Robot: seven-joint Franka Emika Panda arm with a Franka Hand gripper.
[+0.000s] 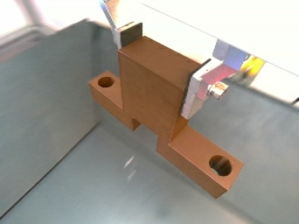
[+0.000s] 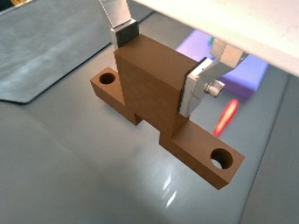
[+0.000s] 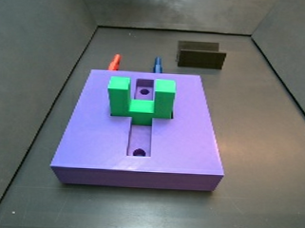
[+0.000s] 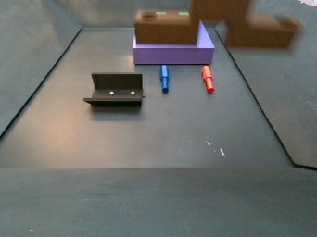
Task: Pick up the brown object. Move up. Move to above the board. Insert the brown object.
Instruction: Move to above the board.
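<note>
The brown object (image 1: 158,105) is held clear of the floor, its upright bar pinched between the silver fingers (image 2: 201,86) of the gripper (image 2: 160,61), the holed crosspiece hanging below. In a side view it appears blurred (image 4: 247,23) in front of the board (image 4: 171,51). The fixture (image 4: 114,90) stands well apart.

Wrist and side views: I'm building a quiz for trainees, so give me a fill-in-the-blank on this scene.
The gripper holds the brown object, which shows ___ round holes. On the board stands a ___ U-shaped block. Beside the board lie a red marker and a ___ marker.
Missing: two; green; blue.
</note>
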